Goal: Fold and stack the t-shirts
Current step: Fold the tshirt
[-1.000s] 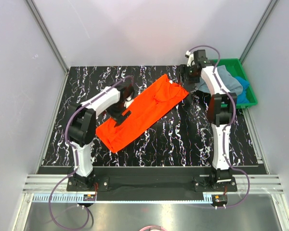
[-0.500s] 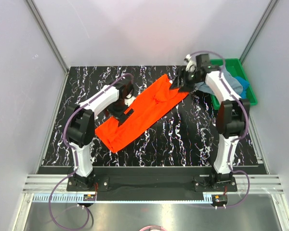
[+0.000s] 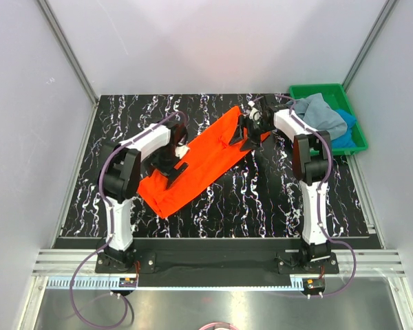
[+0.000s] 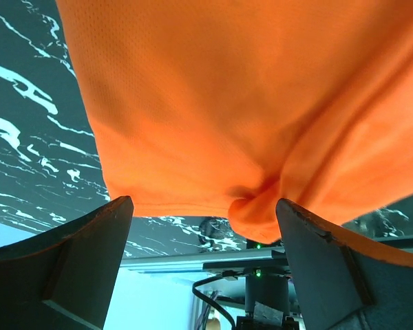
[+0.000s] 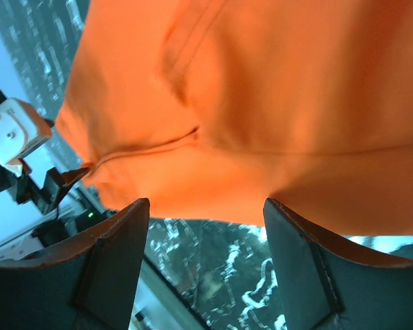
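Observation:
A bright orange t-shirt (image 3: 206,161) lies as a long diagonal strip on the black marbled table. My left gripper (image 3: 171,161) sits low at the strip's left long edge. In the left wrist view this gripper (image 4: 203,206) is open, with a small bulge of the orange cloth (image 4: 227,103) hanging between the fingers. My right gripper (image 3: 247,135) is over the strip's far right end. It is open too (image 5: 206,206), the orange hem (image 5: 261,103) just beyond its fingertips. A grey-blue t-shirt (image 3: 320,113) and a bright blue one (image 3: 346,124) lie bunched in the tray.
The green plastic tray (image 3: 299,89) stands at the table's back right corner. Grey walls close in the table on the left, back and right. Bare marbled tabletop (image 3: 275,199) shows in front of the shirt.
The right arm has swung left from beside the tray to the orange shirt's far end. The left gripper has barely moved.

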Motion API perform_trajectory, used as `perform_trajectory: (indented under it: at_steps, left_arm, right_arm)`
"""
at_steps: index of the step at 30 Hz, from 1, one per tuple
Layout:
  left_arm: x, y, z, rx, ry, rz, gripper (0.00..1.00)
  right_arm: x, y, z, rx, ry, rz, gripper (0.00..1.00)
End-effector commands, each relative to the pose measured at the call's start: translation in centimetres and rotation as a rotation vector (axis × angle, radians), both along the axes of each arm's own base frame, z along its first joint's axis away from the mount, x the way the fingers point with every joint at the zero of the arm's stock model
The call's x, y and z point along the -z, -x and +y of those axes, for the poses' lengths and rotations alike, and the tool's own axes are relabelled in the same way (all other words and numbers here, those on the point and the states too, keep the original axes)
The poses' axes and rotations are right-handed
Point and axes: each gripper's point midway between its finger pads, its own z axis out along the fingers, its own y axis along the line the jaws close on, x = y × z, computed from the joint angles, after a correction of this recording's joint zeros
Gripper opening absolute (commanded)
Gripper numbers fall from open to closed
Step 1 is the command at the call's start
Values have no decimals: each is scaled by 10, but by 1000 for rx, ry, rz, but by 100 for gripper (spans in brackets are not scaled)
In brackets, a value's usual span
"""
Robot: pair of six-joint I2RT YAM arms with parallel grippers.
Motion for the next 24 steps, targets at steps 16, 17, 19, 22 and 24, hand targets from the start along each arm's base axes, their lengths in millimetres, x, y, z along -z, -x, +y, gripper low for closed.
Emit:
perform_trajectory:
  at_steps: [16, 17, 19, 22, 24]
  left_arm:
    - [31, -16, 6, 60, -150, 29, 90]
    - [31, -14, 0, 71, -144, 28, 90]
    - [29, -5, -18, 122, -129, 32, 91]
    - [29, 12, -45, 181, -97, 52, 91]
    - [32, 22, -62, 222, -83, 60, 91]
  right_arm:
    - [19, -67, -16, 35, 111, -127, 75]
    - [19, -70, -16, 31, 111, -137, 75]
    - [18, -78, -16, 23, 121, -172, 76]
    - [20, -85, -18, 13, 137, -199, 76]
    - [24, -87, -18, 12, 140, -204, 76]
